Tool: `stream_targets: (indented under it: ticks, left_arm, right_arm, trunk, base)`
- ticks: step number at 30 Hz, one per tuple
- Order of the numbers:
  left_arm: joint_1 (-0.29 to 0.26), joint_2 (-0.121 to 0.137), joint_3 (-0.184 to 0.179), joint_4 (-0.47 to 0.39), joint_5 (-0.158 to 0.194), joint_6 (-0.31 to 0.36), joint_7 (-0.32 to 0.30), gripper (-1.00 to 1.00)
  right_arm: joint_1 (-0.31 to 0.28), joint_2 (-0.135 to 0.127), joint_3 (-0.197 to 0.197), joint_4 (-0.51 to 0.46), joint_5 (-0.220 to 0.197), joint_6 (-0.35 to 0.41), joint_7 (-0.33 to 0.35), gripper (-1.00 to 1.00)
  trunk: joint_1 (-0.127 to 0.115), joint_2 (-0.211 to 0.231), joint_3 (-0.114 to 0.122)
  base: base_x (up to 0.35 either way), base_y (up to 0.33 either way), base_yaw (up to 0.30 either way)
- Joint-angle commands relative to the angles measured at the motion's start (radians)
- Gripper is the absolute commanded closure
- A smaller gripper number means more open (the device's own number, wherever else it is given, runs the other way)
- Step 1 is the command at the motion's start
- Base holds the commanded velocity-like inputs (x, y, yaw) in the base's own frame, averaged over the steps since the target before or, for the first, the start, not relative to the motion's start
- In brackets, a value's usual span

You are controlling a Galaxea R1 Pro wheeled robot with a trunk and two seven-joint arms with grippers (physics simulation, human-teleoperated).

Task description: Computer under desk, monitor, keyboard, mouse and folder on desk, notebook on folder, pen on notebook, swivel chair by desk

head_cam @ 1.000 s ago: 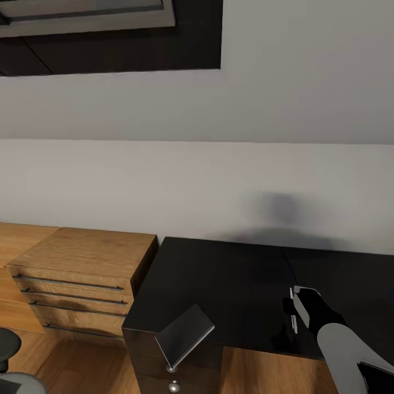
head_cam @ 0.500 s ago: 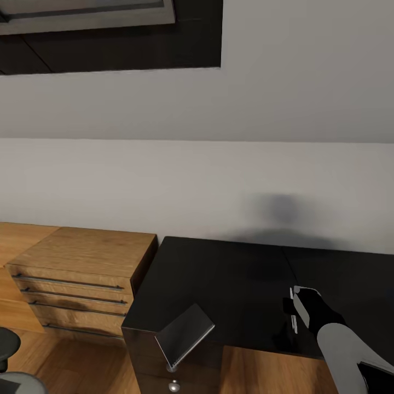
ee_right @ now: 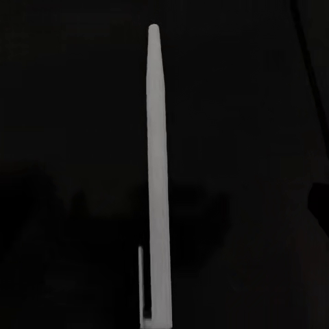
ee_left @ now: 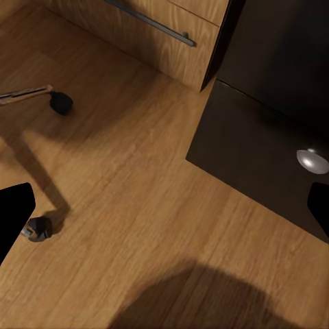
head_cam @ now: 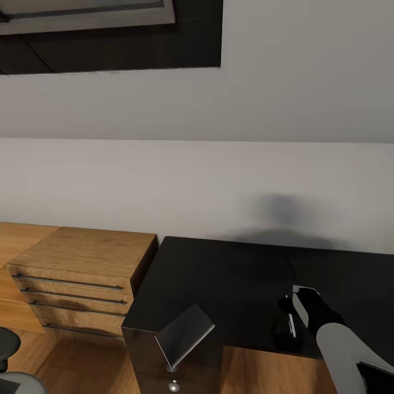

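My right gripper (head_cam: pixel 289 313) hangs over the black worktop (head_cam: pixel 230 284), the pen (head_cam: pixel 291 324) lying there beneath it; I cannot tell whether the jaws are parted. The notebook (head_cam: pixel 184 335) overhangs the near left edge, tilted.

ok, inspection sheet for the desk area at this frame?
Surface: desk, glossy black top, mostly bare.
Job's things: notebook tilted, overhanging the desk's front-left corner; pen pale against the black top by the right gripper; swivel chair at the left, partly seen.
Clutter: nothing seen.
Grippers: right gripper low over the desk, jaws unclear; left gripper open above the floor.
Cables: nothing seen.
Surroundings: light-wood drawer chest beside the desk; wood floor; white wall.
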Motion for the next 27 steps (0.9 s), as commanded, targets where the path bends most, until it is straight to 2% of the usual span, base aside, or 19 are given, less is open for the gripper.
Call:
stream_targets:
  ticks: [1,8,12,15,27]
  left_arm:
    - [-0.001,0.0,-0.003,0.0,0.001,-0.003,0.004,-1.0]
    - [-0.001,0.0,-0.003,0.0,0.0,-0.003,0.004,-1.0]
    - [-0.001,0.0,-0.003,0.001,0.001,-0.003,0.004,-1.0]
    - [-0.001,0.0,-0.003,0.001,0.001,-0.002,0.004,-1.0]
    - [-0.001,0.002,-0.003,0.001,0.001,0.0,0.004,-1.0]
  right_arm:
    - [-0.001,0.001,-0.006,-0.003,0.01,0.005,0.003,-1.0]
    - [-0.001,0.001,-0.021,-0.08,-0.008,0.015,0.002,-1.0]
    - [-0.001,0.002,-0.039,-0.155,-0.073,0.024,0.001,-1.0]
    - [-0.001,0.002,-0.042,-0.169,-0.093,0.026,0.001,-1.0]
    - [-0.001,0.003,-0.045,-0.176,-0.107,0.018,-0.001,-1.0]
  trunk:
    - [0.0,-0.001,-0.001]
    - [0.0,-0.001,-0.001]
    - [0.0,-0.001,-0.001]
    - [0.0,-0.001,-0.001]
    - [0.0,-0.001,-0.001]
  base:
    - [0.0,0.0,0.0]
    - [0.0,0.0,0.0]
    - [0.0,0.0,0.118]
    - [0.0,0.0,0.227]
    - [0.0,0.0,0.268]
